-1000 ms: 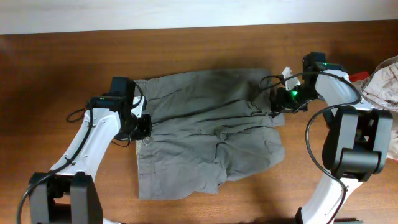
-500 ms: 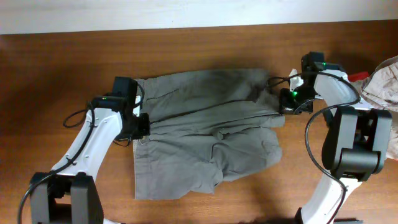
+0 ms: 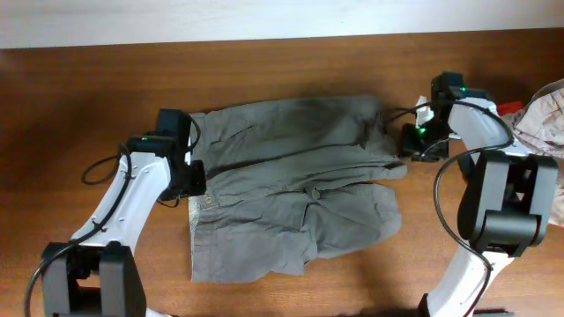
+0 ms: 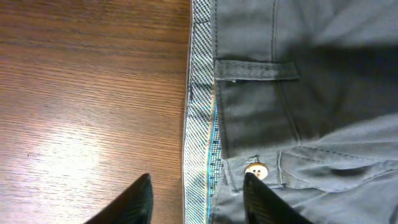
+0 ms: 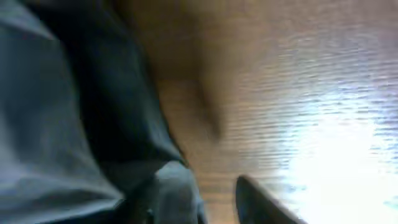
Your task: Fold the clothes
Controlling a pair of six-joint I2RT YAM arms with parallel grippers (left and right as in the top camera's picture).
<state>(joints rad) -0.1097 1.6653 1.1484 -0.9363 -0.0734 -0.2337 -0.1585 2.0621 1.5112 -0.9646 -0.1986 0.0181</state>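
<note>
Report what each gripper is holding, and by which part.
Left gripper holds nothing: jaws open astride the shorts' waistband. Right gripper, at the opposite edge: holds nothing either, jaws opening.

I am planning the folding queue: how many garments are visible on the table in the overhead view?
2 for certain: the grey-olive shorts in the middle and a pale garment at the right edge. A red scrap beside it may be a third.
</note>
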